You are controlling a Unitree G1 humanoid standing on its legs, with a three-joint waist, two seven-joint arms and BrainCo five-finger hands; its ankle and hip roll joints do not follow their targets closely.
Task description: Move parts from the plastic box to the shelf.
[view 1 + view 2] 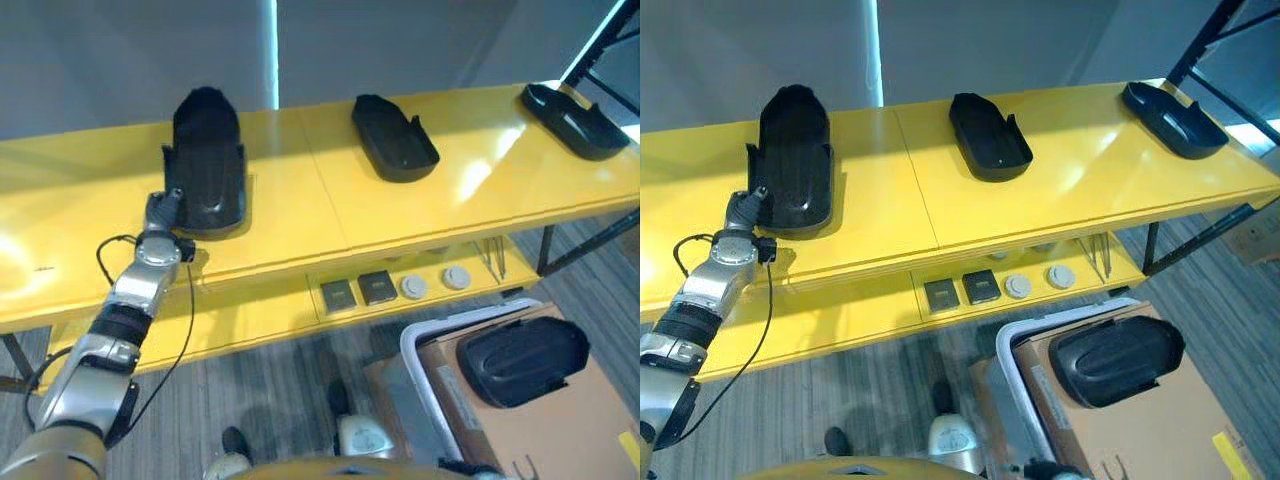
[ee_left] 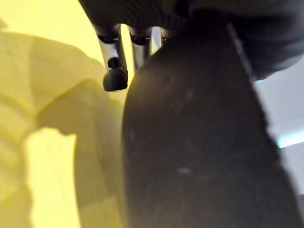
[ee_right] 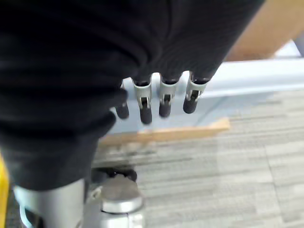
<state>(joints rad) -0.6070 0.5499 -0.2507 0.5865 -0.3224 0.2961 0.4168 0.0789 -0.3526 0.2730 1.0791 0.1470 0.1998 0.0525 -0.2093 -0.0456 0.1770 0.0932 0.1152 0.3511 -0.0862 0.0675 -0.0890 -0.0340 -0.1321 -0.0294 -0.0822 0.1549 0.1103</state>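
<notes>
The left hand [image 1: 163, 208] lay at the near left corner of a black moulded plastic part [image 1: 207, 160] at the yellow shelf [image 1: 300, 190]. In the left wrist view its fingers [image 2: 115, 76] ran alongside the dark shell, but whether they pinched it or merely rested against it could not be told. That part was directly beyond the hand, its long axis running from the near edge of the shelf towards the wall, rounded end away. Two more black parts sat further right along the shelf: a middle one [image 1: 393, 136] and a far one [image 1: 572, 119], both slanted. The right hand [image 3: 156, 102] hung slack over the floor, fingers straight, holding nothing. A fourth black part [image 1: 520, 360] rested in the white-rimmed plastic box [image 1: 425, 335] at lower right, nearer the right arm, its long axis lying roughly left to right.
</notes>
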